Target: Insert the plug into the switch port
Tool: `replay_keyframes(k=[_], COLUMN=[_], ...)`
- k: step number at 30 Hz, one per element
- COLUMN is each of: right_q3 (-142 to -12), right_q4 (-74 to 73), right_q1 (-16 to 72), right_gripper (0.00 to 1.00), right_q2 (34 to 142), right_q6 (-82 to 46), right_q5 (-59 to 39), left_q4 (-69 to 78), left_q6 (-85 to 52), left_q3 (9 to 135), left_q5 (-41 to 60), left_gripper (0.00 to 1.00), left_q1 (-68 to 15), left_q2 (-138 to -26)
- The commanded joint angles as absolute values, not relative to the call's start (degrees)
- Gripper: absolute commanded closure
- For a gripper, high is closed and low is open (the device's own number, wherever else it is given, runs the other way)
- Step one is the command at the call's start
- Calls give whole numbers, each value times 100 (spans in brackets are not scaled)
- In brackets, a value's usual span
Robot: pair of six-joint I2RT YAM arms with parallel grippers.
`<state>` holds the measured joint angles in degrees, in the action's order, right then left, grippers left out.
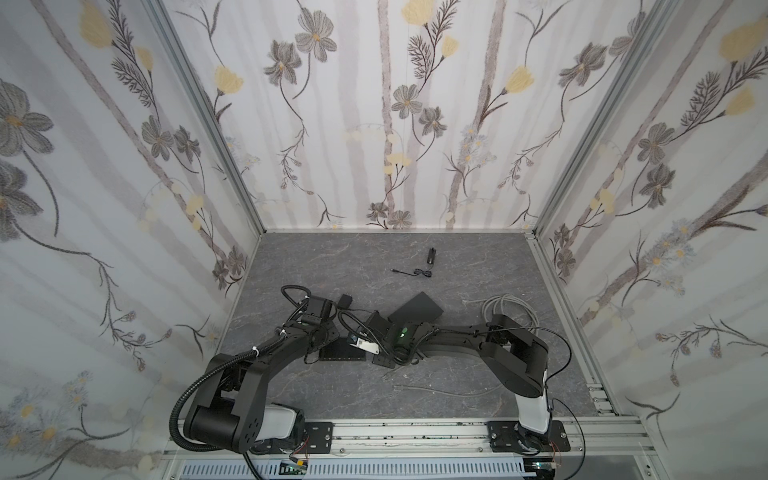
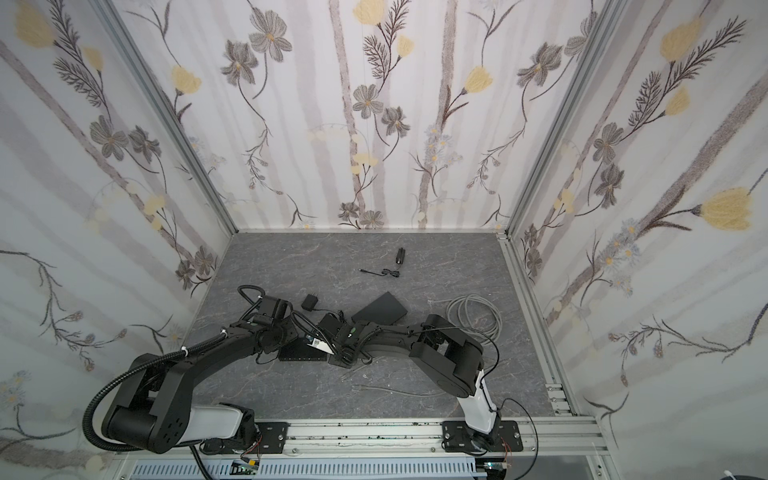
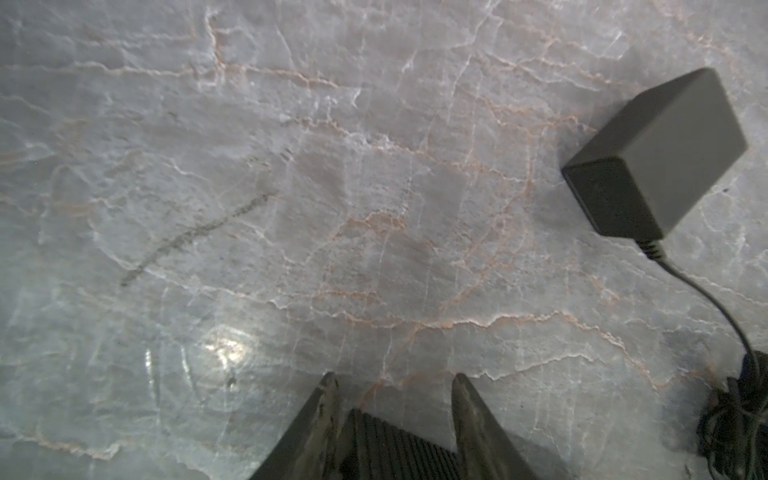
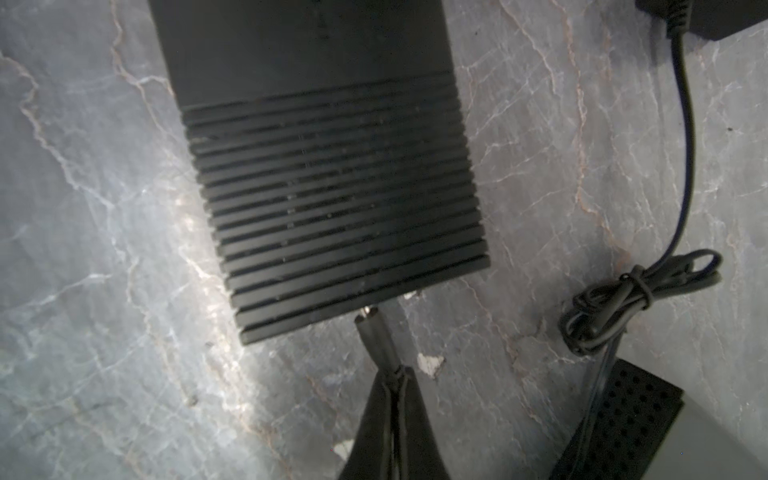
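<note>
**Plug tip at the switch's edge**

The plug was a slim dark barrel with a metal tip. The right gripper pinched its tail, jaws pressed together. Just ahead of that gripper the tip met the edge of the switch, a flat matte black box ribbed with fine parallel grooves. I could not tell whether it had entered a port. The left gripper stood part spread, with the switch's ribbed corner clamped between its fingers. Ahead of it a blocky black adapter lay on the grey veined tabletop.
</note>
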<state>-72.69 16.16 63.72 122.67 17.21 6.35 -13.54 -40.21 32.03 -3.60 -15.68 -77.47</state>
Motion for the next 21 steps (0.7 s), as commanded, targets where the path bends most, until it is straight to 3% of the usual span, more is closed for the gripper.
replay_keyframes(k=[1, 21], right_q3=[-7282, -7383], right_q4=[957, 958], right_q1=[6358, 6486], right_gripper=[100, 100], right_q2=[12172, 12272], right_q6=[1284, 869], right_q5=[375, 293], left_q4=[-1568, -1556], left_q6=[-4320, -4338], left_q3=[3116, 2881], left_q5=[73, 97], left_gripper=[54, 53], left_q1=[-1614, -1608], left_q2=[-7571, -7246])
